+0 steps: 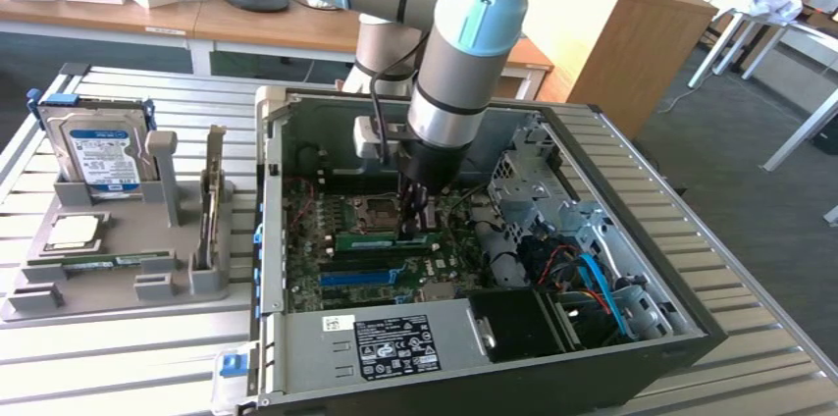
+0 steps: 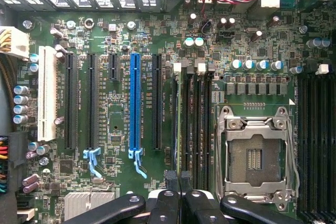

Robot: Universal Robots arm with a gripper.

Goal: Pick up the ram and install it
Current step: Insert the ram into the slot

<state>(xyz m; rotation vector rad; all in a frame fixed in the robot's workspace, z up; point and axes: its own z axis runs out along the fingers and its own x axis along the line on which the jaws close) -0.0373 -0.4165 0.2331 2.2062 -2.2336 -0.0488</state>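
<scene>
The tool (image 1: 416,228), closed tight on the ram (image 1: 381,238) at the exterior view's centre, is holding it over the black memory slots (image 2: 197,124), where any tilt may be risking a jammed, half-seated or cracked board.

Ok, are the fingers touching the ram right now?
Touching. In the exterior view the fingers meet the upper edge of the green ram with no gap between them, closed on it inside the open computer case.
</scene>
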